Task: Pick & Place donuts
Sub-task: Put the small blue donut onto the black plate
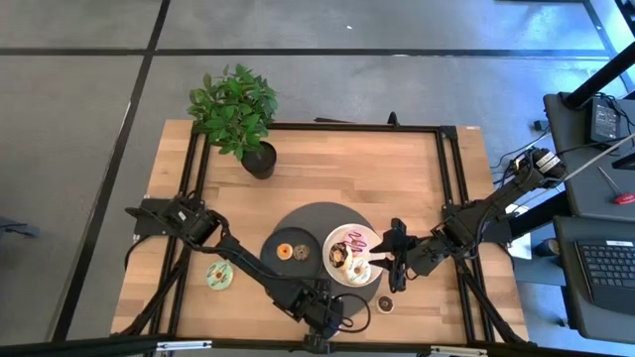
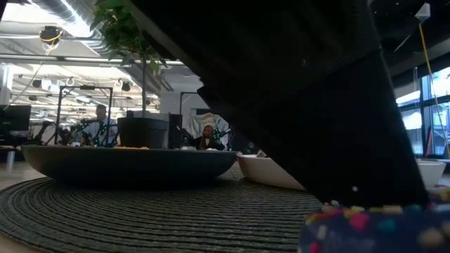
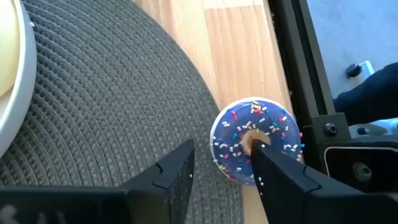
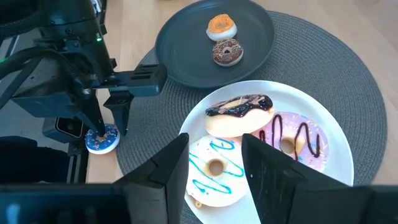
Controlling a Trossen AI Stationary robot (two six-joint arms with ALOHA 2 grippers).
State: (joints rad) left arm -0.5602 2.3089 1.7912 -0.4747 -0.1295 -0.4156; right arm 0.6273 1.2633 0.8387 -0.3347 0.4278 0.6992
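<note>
High view. The left gripper (image 1: 337, 315) sits at the lower centre of the frame, at the near edge of the round woven mat (image 1: 298, 218). The right gripper (image 1: 397, 260) hangs just right of centre, over the right rim of the white plate (image 1: 337, 238). The dark grey plate (image 1: 270, 260) holds 2 mini donuts left of centre. A green donut (image 1: 219, 277) lies alone at lower left, and another mini donut (image 1: 385, 303) at lower right of centre.

Low view. A dark arm fills most of the frame; the blue sprinkled donut (image 2: 373, 228) shows at the lower right corner. No legible writing.

Left wrist view. The blue sprinkled donut (image 3: 256, 140) lies flat at centre right, at the mat's edge. 1 finger tip is planted in the ring's hole; the other finger stands on the mat side of the rim. The jaws straddle one side of the ring, not yet visibly clamped. The ring has no long axis, so approach angle is not critical.

Right wrist view. The right gripper (image 4: 214, 155), jaws parted and empty, hovers over the white-iced donut (image 4: 212, 167) at lower centre, beside the chocolate donut (image 4: 239, 115) and the pink donut (image 4: 293, 140). The left arm is nearer the blue donut, at left of frame.
</note>
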